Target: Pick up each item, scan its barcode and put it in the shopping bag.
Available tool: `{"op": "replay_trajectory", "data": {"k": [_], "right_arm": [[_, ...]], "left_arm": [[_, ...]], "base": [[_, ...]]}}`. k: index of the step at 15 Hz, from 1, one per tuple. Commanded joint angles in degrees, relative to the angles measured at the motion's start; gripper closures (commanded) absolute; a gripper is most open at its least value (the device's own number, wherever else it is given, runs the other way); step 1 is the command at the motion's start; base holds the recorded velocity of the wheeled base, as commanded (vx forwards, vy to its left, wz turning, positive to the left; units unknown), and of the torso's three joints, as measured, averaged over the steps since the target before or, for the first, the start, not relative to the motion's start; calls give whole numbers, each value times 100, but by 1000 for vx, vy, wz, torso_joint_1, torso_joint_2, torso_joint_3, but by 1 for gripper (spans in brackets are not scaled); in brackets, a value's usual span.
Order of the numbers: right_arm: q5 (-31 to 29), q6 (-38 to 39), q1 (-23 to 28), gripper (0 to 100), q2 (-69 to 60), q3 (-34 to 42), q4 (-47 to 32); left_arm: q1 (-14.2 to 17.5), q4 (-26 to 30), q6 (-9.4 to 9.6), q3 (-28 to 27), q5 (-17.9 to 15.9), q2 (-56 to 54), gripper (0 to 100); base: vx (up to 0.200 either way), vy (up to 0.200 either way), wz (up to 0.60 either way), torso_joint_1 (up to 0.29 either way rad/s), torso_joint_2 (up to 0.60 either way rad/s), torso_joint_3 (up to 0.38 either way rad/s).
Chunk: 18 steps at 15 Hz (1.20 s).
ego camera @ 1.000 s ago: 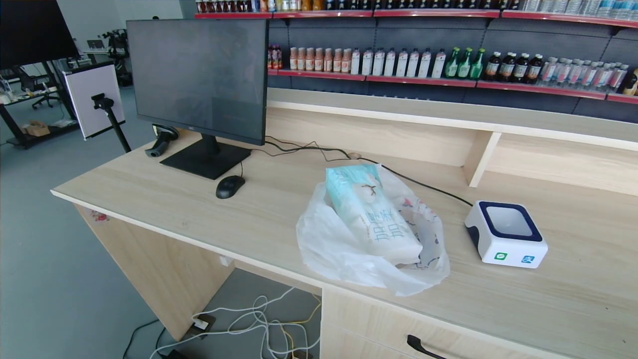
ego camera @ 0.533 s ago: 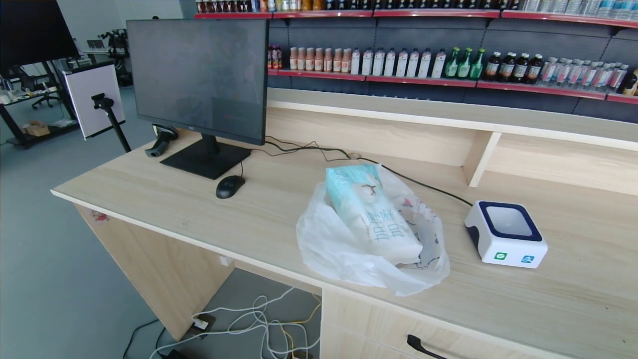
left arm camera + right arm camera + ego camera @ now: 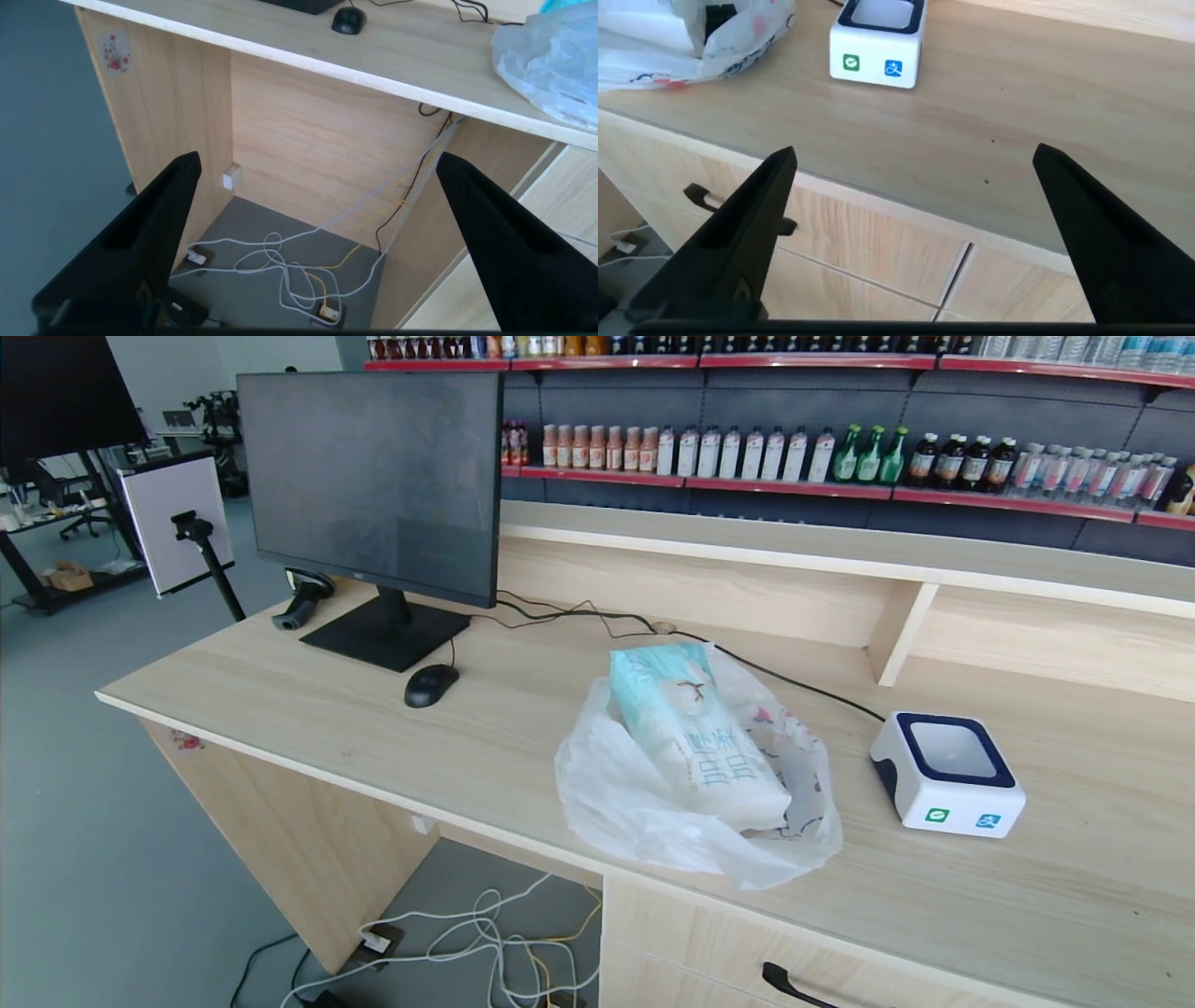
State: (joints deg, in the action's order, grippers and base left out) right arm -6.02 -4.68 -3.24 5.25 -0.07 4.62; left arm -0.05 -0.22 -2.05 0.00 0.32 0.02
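Hanging low before the tabletop (image 3: 308,709), the left end effector (image 3: 318,159) has its two dark fingers (image 3: 140,233) spread wide apart with nothing between them. It faces the open knee space under the front edge, where loose cords (image 3: 280,271) lie on the floor. The right end effector (image 3: 915,151) sits outside the front edge toward the right, just above a drawer front. Its fingers (image 3: 729,233) are also parted wide and grip nothing.

On the tabletop, the shopping bag (image 3: 644,803) lies slumped near the front edge, about midway along it. It is thin white plastic with its mouth open. A pale blue and white tissue pack (image 3: 695,737) lies in it lengthwise, one end toward the rear edge, with the film bunched up around its sides. Just beside the bag, toward the right edge and not touching it, stands the white barcode scanner (image 3: 948,784), its dark-framed window facing up. A black cable (image 3: 794,683) runs from it behind the bag toward the rear left.

At the rear left corner stand a dark monitor (image 3: 373,485) and, beside its base, a handheld scanner (image 3: 301,602). A black mouse (image 3: 430,685) rests in front of the monitor stand, well apart from the bag. A raised wooden ledge (image 3: 840,546) borders the rear edge, with shelves of bottles (image 3: 803,453) behind it. A black drawer handle (image 3: 794,987) shows below the front edge.
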Motion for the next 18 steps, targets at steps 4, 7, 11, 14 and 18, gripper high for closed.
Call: {"op": "replay_trajectory", "data": {"k": [4, 7, 11, 14, 18], "right_arm": [[215, 354, -10, 0, -33, -1, -444], [251, 336, -10, 0, -33, -1, -444], [251, 275, -10, 0, -33, -1, -462], [251, 248, -10, 0, -33, -1, -462], [251, 257, -10, 0, -33, -1, -453]], "left_arm": [[5, -4, -6, 0, 3, -2, 0], [-4, -4, -6, 0, 3, 6, 0], [-4, 4, 29, 0, 3, -2, 0], [-4, 13, 29, 0, 3, -2, 0], [5, 13, 11, 0, 3, -2, 0]], "base": [[-150, 0, 0, 7, 3, 3], [-200, 0, 0, -4, 2, -1], [0, 0, -450, -1, -1, 3], [0, 0, -600, 9, 2, -2], [0, -150, -150, 4, 2, 4]]}}
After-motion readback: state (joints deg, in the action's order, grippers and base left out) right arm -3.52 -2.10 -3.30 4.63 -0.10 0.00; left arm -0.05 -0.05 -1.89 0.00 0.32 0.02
